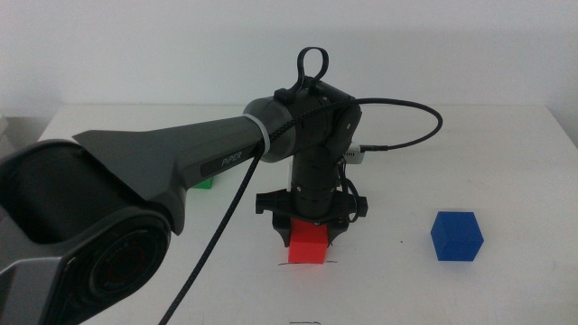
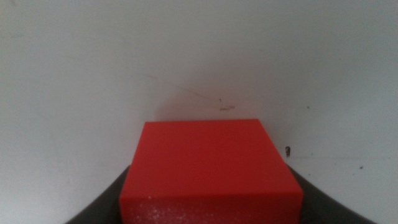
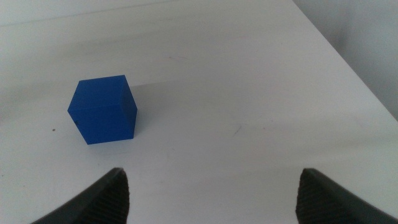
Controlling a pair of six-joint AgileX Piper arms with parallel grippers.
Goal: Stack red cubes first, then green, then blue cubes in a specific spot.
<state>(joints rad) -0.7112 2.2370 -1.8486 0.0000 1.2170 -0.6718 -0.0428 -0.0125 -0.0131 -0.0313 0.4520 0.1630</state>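
- Red cube (image 2: pixel 210 168) clamped in left hand (image 1: pixel 308 236), just above pen line (image 1: pixel 307 264) on table (image 1: pixel 506 144).
- Could land crooked if released early, spoiling green (image 1: pixel 204 183) and blue cube (image 1: pixel 456 236) stacking.
- Right hand (image 3: pixel 211 186) wide, waiting.

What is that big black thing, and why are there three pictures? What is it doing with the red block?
It is a robot arm with a pinching gripper. One camera looks down over the white table; two more ride on the wrists of the two arms. The left gripper pinches the small bright-red matte cube right at a thin dark pen line on the table; its wrist camera sees that cube up close. The right gripper, jaws open, waits near the small deep-blue matte cube. A small green cube peeks out behind the arm.
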